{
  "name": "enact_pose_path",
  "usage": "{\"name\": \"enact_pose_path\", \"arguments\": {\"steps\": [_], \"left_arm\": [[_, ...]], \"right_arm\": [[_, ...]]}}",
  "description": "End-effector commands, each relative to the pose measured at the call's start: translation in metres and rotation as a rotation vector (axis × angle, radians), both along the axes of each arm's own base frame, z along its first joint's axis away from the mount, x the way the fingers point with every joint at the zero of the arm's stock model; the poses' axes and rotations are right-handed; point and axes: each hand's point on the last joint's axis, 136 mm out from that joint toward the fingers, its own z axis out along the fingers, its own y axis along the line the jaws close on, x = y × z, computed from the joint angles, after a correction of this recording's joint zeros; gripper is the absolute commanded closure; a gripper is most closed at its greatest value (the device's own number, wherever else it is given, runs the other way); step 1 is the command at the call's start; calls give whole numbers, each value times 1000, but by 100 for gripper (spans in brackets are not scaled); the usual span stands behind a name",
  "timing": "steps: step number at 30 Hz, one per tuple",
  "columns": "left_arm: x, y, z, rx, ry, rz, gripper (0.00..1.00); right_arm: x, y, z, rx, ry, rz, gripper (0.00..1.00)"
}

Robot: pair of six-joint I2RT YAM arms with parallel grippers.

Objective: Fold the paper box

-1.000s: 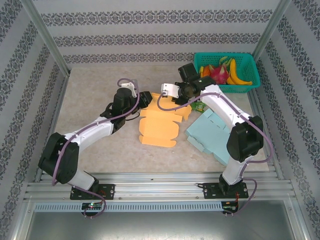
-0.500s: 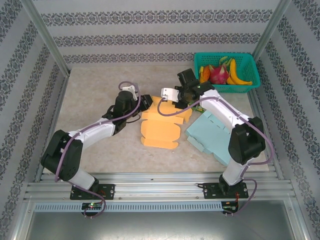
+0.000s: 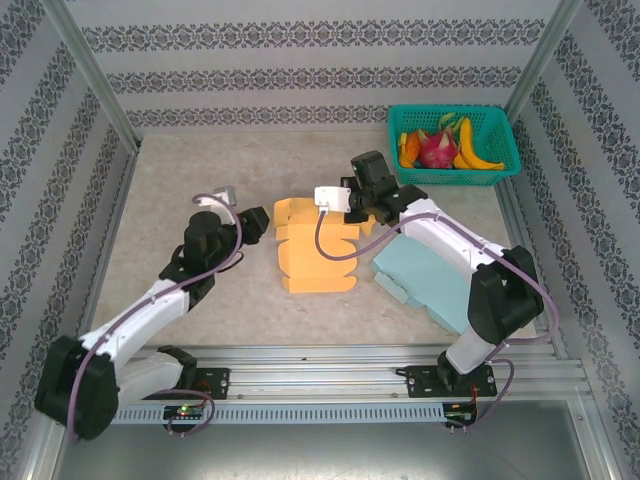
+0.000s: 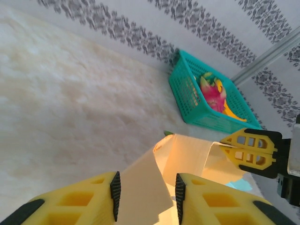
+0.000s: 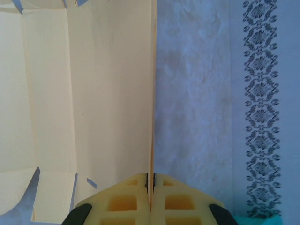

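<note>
The orange paper box (image 3: pixel 316 256) lies partly folded in the middle of the table, its far flaps raised. My right gripper (image 3: pixel 360 207) is at the box's far right corner, shut on the thin edge of an upright flap (image 5: pixel 151 93); the pinch shows at the right gripper (image 5: pixel 150 180). My left gripper (image 3: pixel 257 219) sits just left of the box, apart from it. In the left wrist view the left gripper (image 4: pixel 146 186) stands open. A curled flap of the paper box (image 4: pixel 187 154) lies beyond its fingers without being pinched.
A light-blue flat cardboard sheet (image 3: pixel 432 276) lies right of the orange box under the right arm. A teal basket (image 3: pixel 500 165) with fruit stands at the back right. Patterned walls and metal posts bound the table.
The left gripper has let go of the box, opened, and drawn back toward the near left. The right gripper has moved a little left, and the box now stands more folded.
</note>
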Motion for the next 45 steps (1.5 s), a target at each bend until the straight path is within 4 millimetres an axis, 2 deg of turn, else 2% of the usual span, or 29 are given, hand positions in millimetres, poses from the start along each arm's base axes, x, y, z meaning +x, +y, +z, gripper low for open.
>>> {"name": "enact_pose_path", "arguments": {"steps": [1, 5, 12, 16, 19, 21, 23, 26, 28, 31, 34, 36, 40, 45], "left_arm": [[-9, 33, -26, 155, -2, 121, 56], [-12, 45, -39, 227, -26, 163, 53], [-8, 34, -60, 239, -48, 105, 52], [-9, 31, -80, 229, -15, 91, 54], [-14, 37, -95, 209, 39, 119, 59], [-23, 28, -87, 147, 10, 69, 59], [-35, 12, -66, 78, -58, -21, 59], [-44, -7, -40, 88, -123, -102, 59], [-47, -23, -33, 107, -166, -172, 59], [-45, -47, -37, 102, -180, -269, 59], [-34, -67, -45, 115, -164, -326, 61], [-22, -71, -50, 129, -154, -316, 62], [11, -55, -61, 206, -113, -164, 63], [40, -27, -91, 214, 1, -34, 64]], "right_arm": [[2, 7, 17, 3, -115, 28, 100], [-5, 13, 13, -5, -122, 58, 100], [-13, 25, -3, -60, -163, 103, 100], [-7, 23, -5, -61, -139, 68, 100], [2, 18, -7, -66, -107, 12, 100], [8, 13, -10, -76, -85, -23, 100], [12, 11, -15, -79, -72, -37, 100], [16, 12, -16, -51, -48, -50, 100], [18, 13, -15, -28, -33, -57, 100], [20, 16, -15, -5, -20, -61, 100], [20, 17, -17, 3, -7, -58, 100], [20, 17, -19, 5, -1, -57, 100], [14, 15, -24, 11, 19, -42, 100], [10, 9, -27, 13, 30, -43, 100]]}}
